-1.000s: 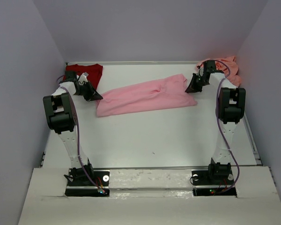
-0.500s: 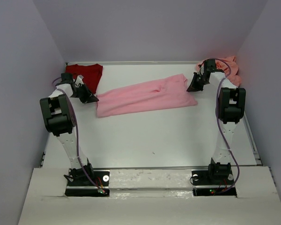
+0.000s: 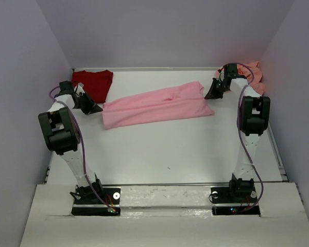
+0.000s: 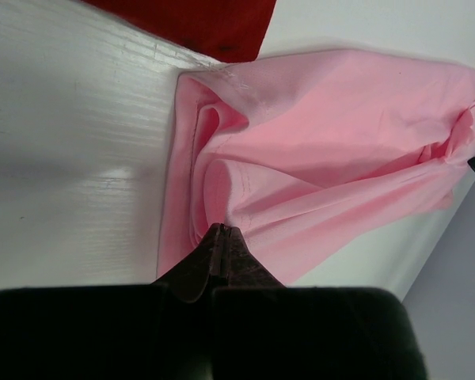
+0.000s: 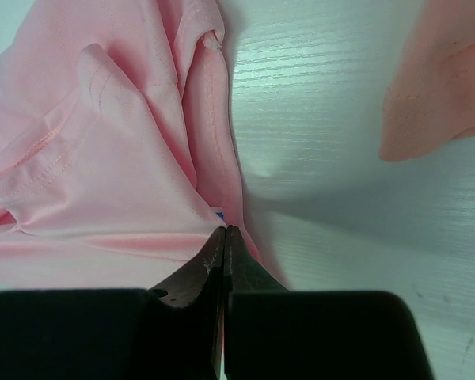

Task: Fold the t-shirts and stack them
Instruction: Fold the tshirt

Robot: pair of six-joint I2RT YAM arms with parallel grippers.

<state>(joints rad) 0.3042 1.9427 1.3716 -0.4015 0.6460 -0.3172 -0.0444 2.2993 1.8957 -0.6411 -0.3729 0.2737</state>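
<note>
From above, the light pink t-shirt (image 3: 157, 105) lies stretched in a long slanted band across the far half of the bench (image 3: 170, 149), its left end lower than its right. The left hand (image 3: 95, 108) sits at the shirt's left end and the right hand (image 3: 210, 95) at its right end. The dark red t-shirt (image 3: 95, 82) lies flat in the far left corner, just behind the left hand. The salmon-pink t-shirt (image 3: 252, 72) is bunched in the far right corner, behind the right arm.

In the left wrist view, the left hand (image 4: 222, 234) is closed tight, its tips pinching a rolled fold at the edge of the light pink t-shirt (image 4: 332, 142). A corner of the dark red t-shirt (image 4: 206, 20) shows at the top, just beside the pink cloth.

In the right wrist view, the right hand (image 5: 224, 231) is likewise clamped shut, with the hem of the light pink t-shirt (image 5: 103, 150) caught between its tips. The salmon-pink t-shirt (image 5: 443, 79) lies apart at the upper right, with bare bench (image 5: 324, 127) between them
</note>
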